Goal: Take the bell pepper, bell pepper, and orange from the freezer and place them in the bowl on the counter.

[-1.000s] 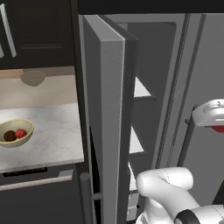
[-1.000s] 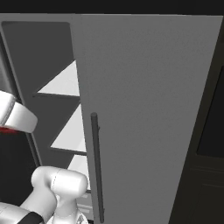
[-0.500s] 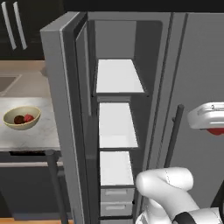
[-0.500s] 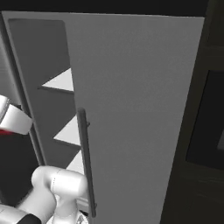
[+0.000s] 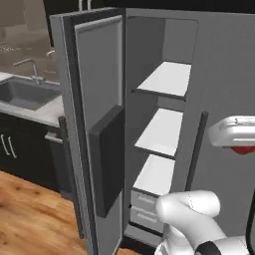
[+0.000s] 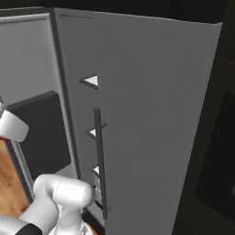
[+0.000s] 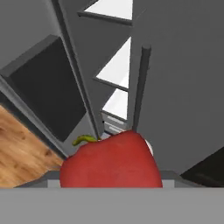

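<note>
bell pepper: a glossy red bell pepper (image 7: 111,162) with a little curled green stem sits right up against the hand camera, low in the hand view, so it's basically in the robot's hand; a sliver of the same red peeks out under the white arm segment at the right edge of the left base view (image 5: 244,149)
gripper: can't actually make out the finger tips, the pepper covers where they'd be, but it looks clamped on the bell pepper, which sits exactly where the tips should rise
freezer: the tall grey freezer (image 5: 164,35) is wide open, with three white shelves (image 5: 167,79) stacked one above another and two pale drawers (image 5: 144,209) underneath; I can't spot any food on the shelves from here
freezer door: the thick grey freezer door (image 5: 94,124) is swung out to the left, with a dark bin (image 5: 107,164) on its inner face
other door: the neighbouring fridge door (image 6: 156,114) is shut, its long dark bar handle (image 6: 101,160) running upright near the freezer opening
sink: a steel sink (image 5: 22,92) with a faucet (image 5: 30,67) is set in the pale counter (image 5: 50,110) left of the open door, dark cabinets below
floor: warm wooden planks (image 5: 35,219) in front of the cabinets
</note>
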